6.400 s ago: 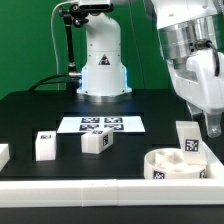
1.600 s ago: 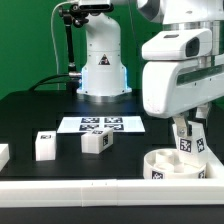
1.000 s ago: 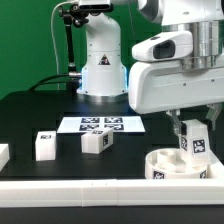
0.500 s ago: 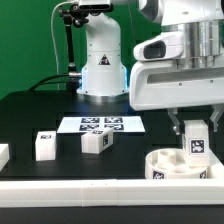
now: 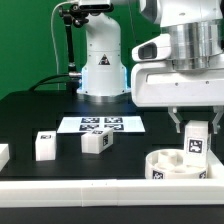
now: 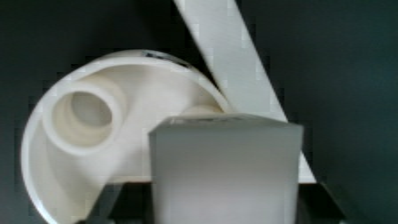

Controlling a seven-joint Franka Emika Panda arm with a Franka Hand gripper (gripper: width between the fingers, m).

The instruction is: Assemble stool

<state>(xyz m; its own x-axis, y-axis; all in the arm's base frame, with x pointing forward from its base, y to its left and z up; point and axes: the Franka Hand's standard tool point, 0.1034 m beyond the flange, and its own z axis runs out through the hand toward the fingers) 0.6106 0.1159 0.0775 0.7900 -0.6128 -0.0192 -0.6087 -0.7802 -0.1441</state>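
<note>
In the lower right of the exterior frame, the two-finger gripper (image 5: pixel 196 128) is clamped on a tagged white rectangular plastic leg block (image 5: pixel 197 146), held upright over the low round white plastic seat (image 5: pixel 160 163).

White Franka arm. Arm base (image 5: pixel 103 60): smooth rounded white shell, pale blue light (image 5: pixel 103 77) low on its front, silver metal ring at its foot. Wrist section (image 5: pixel 196 25): glossy silver-grey cylinder. Gripper (image 5: pixel 197 130): big boxy white housing with rounded corners, short light-grey fingers (image 5: pixel 181 124) underneath. Wrist view: fingers are only blurry dark strips.
</note>
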